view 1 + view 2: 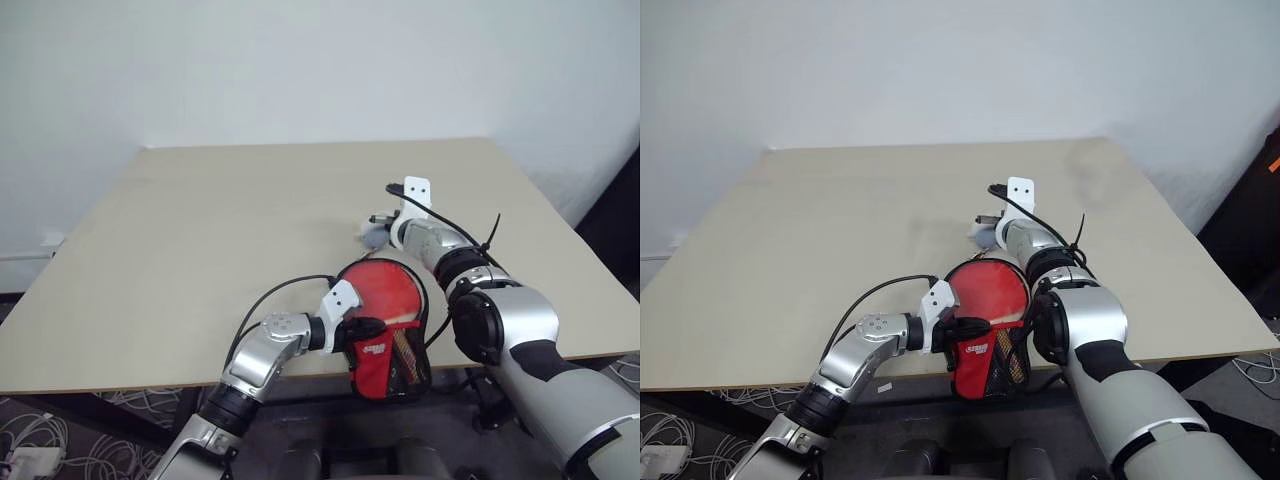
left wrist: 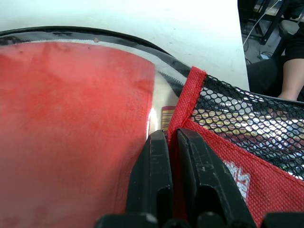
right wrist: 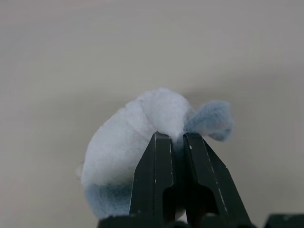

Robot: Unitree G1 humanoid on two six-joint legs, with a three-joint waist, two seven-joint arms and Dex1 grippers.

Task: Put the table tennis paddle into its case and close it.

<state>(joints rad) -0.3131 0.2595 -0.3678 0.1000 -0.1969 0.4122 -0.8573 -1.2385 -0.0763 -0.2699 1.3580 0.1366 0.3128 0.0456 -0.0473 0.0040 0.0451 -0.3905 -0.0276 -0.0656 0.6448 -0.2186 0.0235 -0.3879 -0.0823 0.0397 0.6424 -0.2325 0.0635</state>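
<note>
1. Paddle (image 1: 385, 287) lies in its case (image 1: 390, 362) at the table's (image 1: 200, 230) near edge, red face showing, case flap open.
2. My left gripper (image 2: 171, 142) is clenched on the case's red rim.
3. My right gripper (image 3: 172, 137) pinches a fluffy white-and-grey toy (image 3: 137, 142) beyond the case.

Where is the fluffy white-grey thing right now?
The fluffy thing is pinched in the right hand, above the table, just beyond the case at the near edge.
</note>
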